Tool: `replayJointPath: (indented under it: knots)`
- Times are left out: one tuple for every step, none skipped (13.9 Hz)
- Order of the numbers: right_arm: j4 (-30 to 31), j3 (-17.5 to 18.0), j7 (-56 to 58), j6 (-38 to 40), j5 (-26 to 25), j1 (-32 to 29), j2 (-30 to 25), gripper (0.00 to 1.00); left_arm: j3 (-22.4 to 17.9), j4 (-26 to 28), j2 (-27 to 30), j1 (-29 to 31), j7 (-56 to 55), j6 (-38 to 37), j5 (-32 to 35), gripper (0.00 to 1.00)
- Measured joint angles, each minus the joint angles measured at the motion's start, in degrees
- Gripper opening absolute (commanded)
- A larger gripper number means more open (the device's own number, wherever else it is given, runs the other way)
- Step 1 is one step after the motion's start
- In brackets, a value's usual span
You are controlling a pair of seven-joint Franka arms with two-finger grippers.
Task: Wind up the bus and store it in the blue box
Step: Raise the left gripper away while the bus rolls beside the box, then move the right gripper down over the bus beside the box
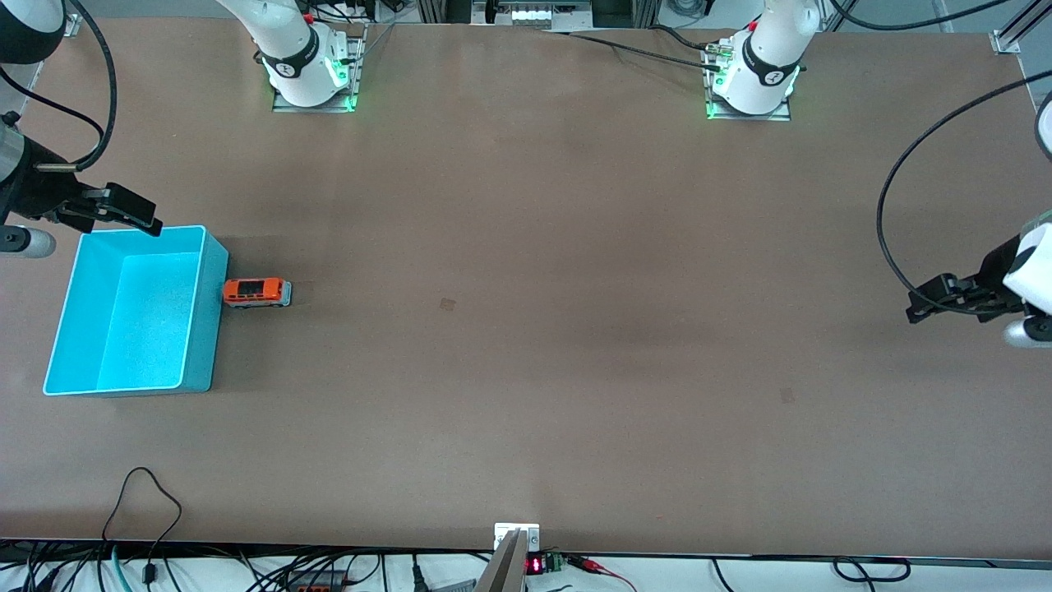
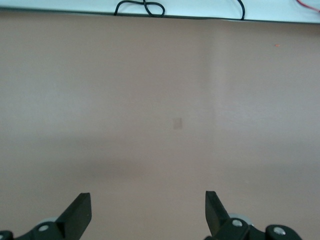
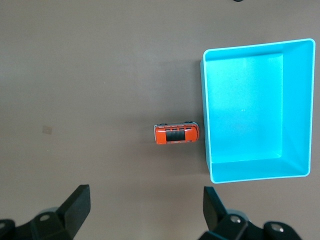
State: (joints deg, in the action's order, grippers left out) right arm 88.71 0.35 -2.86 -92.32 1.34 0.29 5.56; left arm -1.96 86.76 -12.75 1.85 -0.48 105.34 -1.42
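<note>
While both arms are raised above the brown table (image 1: 526, 329), the toy bus (image 1: 256, 293) stands on its wheels on the tabletop, one end against, or just short of, the outer wall of the blue box (image 1: 209, 329). Actual contact cannot be confirmed in either the front view or the right wrist view. The bus lies on the side of the box that faces the middle of the table, toward the left arm's end. The box interior is bare.

The right gripper (image 1: 123, 210) hangs over the box corner farthest from the front camera, fingers spread apart with nothing between them. Its arm is cut off by the frame edge. In the right wrist view only the two dark fingertips (image 3: 77, 205) show, with bus (image 3: 176, 133) and box (image 3: 300, 107) below them.

The left gripper (image 1: 933, 300) waits over bare table at the left arm's end, jaws released and holding nothing. Its wrist is partly cropped.
</note>
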Motion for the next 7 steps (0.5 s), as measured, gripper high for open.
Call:
replayJointPath:
  knots:
    - [0.24, 0.09, 0.39, 0.06, 0.0, 0.03, 0.19, 1.0, -0.62, 0.0, 1.02, -0.89, -1.12, -1.31, -0.22, 1.0]
    - [0.5, 0.16, 0.72, 0.06, 0.0, 0.17, 0.54, 1.0, -0.74, 0.01, 1.83, -1.28, -1.34, -2.49, -0.36, 1.0]
    - [0.62, 0.21, 0.91, 0.06, 0.0, 0.45, 1.15, 1.0, -0.74, 0.14, 2.55, -1.5, -1.37, -3.36, -0.41, 1.0]
    - [0.7, 0.25, 1.12, 0.06, 0.0, 0.86, 1.95, 1.0, -0.74, 0.48, 3.02, -1.59, -1.37, -3.64, -0.41, 1.0]
    - [0.74, 0.29, 1.8, 0.07, 0.0, 1.44, 2.88, 1.0, -0.75, 1.28, 3.43, -1.59, -1.37, -3.4, -0.41, 1.0]
    - [0.76, 0.33, 3.11, 0.1, 0.0, 2.22, 3.79, 1.0, -0.8, 2.68, 3.91, -1.59, -1.34, -2.39, -0.41, 1.0]
    - [0.8, 0.35, 4.18, 0.21, 0.0, 2.9, 4.53, 1.0, -0.88, 3.86, 4.24, -1.58, -1.3, -1.34, -0.41, 1.0]
